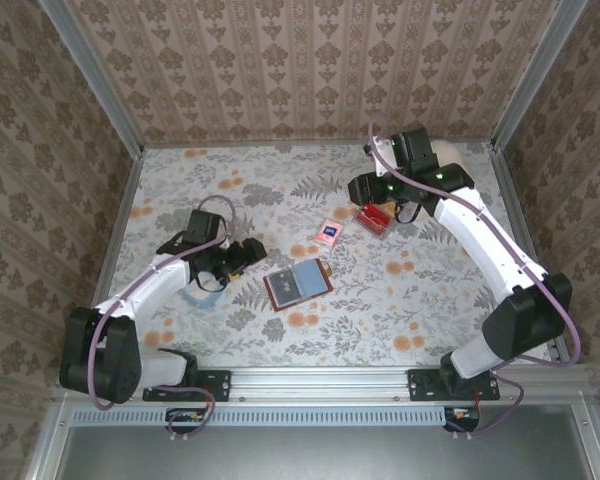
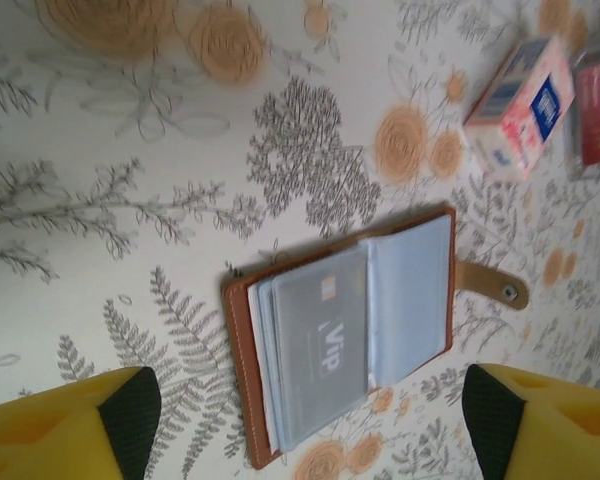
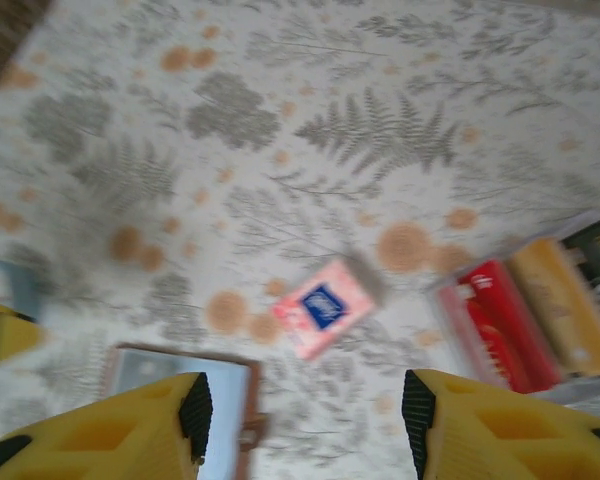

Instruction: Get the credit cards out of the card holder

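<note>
Partly cropped card holder (image 3: 152, 368), blurred

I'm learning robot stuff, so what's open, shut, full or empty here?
Brown leather card holder: open flat, strap unfastened.
Grey VIP card: tucked in the holder's sleeve.
Small pink item with blue patch: lying loose on the table.
Left gripper: open, empty.
Right gripper: open, empty.

Floral-print tabletop (image 1: 280, 190), damask-patterned walls (image 1: 310, 60) (beige on brown), metal corner posts (image 1: 95, 80), even light

1 high view from the near side, 2 close downward wrist views, card holder (image 1: 297, 282) common to all 3
</note>
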Robot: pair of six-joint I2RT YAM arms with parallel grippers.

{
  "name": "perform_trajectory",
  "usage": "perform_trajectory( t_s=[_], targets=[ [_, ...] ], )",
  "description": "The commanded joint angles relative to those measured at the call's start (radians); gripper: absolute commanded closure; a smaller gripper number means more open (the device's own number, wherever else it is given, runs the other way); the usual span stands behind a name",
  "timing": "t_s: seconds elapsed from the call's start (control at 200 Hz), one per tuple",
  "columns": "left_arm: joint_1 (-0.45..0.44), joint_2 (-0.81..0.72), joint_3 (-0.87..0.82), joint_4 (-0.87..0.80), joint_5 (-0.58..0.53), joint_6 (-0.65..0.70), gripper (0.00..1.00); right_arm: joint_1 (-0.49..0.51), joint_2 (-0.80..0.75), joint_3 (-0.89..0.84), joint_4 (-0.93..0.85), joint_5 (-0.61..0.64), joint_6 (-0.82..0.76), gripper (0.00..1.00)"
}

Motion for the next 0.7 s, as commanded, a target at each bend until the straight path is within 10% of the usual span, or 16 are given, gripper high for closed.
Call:
perform_trajectory(
  t_s=[0.0, 0.285, 0.695],
  targets=[
    [-0.036, -0.024, -0.029, 0.039, 0.0, -0.065, 0.2, 0.017, 0.006, -0.061, 0.013, -0.146, 0.251, 0.43],
    [-0.159, 0.002, -0.074, 0.121, -0.032, -0.175, 0.28, 0.226, -0.017, -0.311, 0.217, -0.069, 0.466, 0.31],
    [-0.204, 0.148, -0.041, 0.185, -0.019, -0.179, 0.5, 0.375, 0.216, -0.303, 0.269, -0.008, 0.578, 0.42]
  ],
)
